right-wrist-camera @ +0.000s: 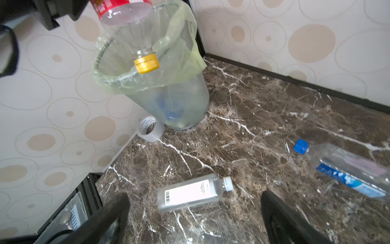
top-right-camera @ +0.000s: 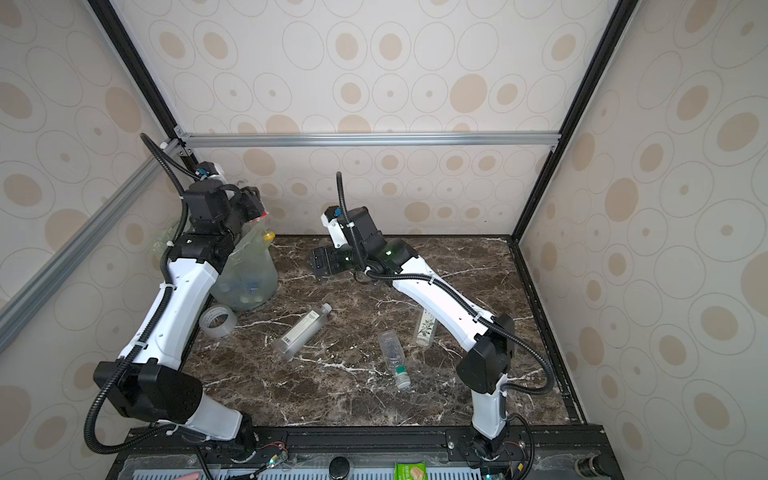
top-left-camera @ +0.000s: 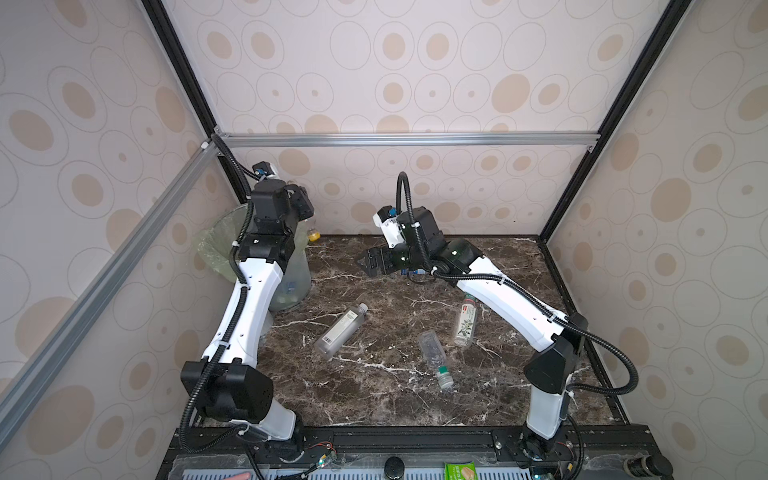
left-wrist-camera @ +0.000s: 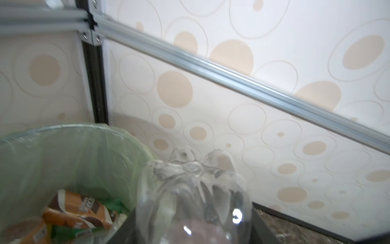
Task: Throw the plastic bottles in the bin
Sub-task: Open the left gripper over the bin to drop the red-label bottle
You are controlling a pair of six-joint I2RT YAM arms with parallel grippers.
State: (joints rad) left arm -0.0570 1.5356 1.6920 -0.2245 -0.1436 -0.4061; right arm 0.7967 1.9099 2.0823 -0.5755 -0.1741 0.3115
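My left gripper (top-left-camera: 305, 203) (top-right-camera: 253, 203) is shut on a clear plastic bottle (right-wrist-camera: 126, 27) with a red label and a yellow cap (right-wrist-camera: 146, 62). It holds the bottle cap down at the right rim of the bin (right-wrist-camera: 185, 101) (top-left-camera: 216, 245) (left-wrist-camera: 63, 147). The bottle's base (left-wrist-camera: 194, 200) fills the lower middle of the left wrist view. My right gripper (top-left-camera: 372, 262) (right-wrist-camera: 194, 221) hangs open and empty above the back middle of the table. A white-labelled bottle (top-left-camera: 340, 330) (right-wrist-camera: 194, 193) lies below it. A blue-capped bottle (right-wrist-camera: 348, 169), a green-capped one (top-left-camera: 434, 359) and a flower-labelled one (top-left-camera: 465, 320) lie on the table too.
A clear tape roll (top-right-camera: 218, 320) (right-wrist-camera: 150, 128) lies beside the bin's foot at the left wall. Brown and orange labelled bottles (left-wrist-camera: 80, 209) lie inside the bin. The marble table (top-left-camera: 374, 395) is walled on three sides, with a metal rail (top-left-camera: 407, 139) across the back.
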